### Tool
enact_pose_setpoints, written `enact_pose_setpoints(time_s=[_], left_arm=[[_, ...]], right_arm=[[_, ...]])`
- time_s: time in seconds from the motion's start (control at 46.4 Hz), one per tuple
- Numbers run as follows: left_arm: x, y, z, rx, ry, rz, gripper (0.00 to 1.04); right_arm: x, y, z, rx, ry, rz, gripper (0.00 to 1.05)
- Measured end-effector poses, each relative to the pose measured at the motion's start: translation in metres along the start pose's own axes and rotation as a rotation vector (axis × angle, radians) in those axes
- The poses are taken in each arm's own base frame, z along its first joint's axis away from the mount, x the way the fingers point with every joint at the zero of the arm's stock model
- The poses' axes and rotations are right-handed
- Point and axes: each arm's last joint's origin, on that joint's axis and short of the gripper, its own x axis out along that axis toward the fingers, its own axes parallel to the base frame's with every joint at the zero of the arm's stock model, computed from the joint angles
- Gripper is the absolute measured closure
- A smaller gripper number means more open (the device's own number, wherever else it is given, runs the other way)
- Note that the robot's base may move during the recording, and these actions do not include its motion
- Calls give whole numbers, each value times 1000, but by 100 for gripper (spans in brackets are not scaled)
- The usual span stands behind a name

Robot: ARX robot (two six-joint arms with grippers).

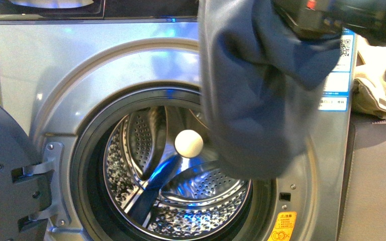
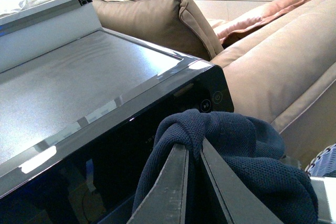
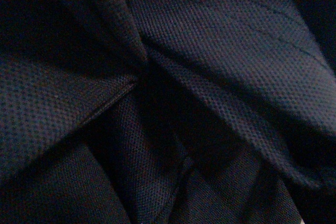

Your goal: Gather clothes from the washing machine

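Observation:
The clothes, a plain blue-grey garment, hang in front of the upper right of the silver washing machine, reaching down over the right rim of the drum mouth. In the left wrist view my left gripper is shut on a bunched fold of the clothes, beside the machine's black control panel. A black arm part shows above the garment. The right wrist view is filled with dark navy mesh fabric of the clothes; my right gripper's fingers are hidden.
The round door stands swung open at the left. A white ball shows inside the steel drum. A tan sofa lies past the machine. Beige fabric sits at the right.

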Motion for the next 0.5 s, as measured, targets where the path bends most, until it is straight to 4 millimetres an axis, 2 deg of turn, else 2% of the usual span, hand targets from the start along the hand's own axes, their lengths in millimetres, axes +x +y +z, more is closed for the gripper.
enact_pose_setpoints(time_s=[0.086, 0.302, 0.496], left_arm=[[0, 0, 0, 1, 2, 5, 99], [-1, 1, 0, 5, 2, 13, 99], [-3, 2, 3, 5, -9, 19, 99]], right_arm=[[5, 4, -2, 7, 10, 21, 8], [15, 33, -3, 50, -16, 129, 9], [16, 44, -1, 57, -34, 130, 32]])
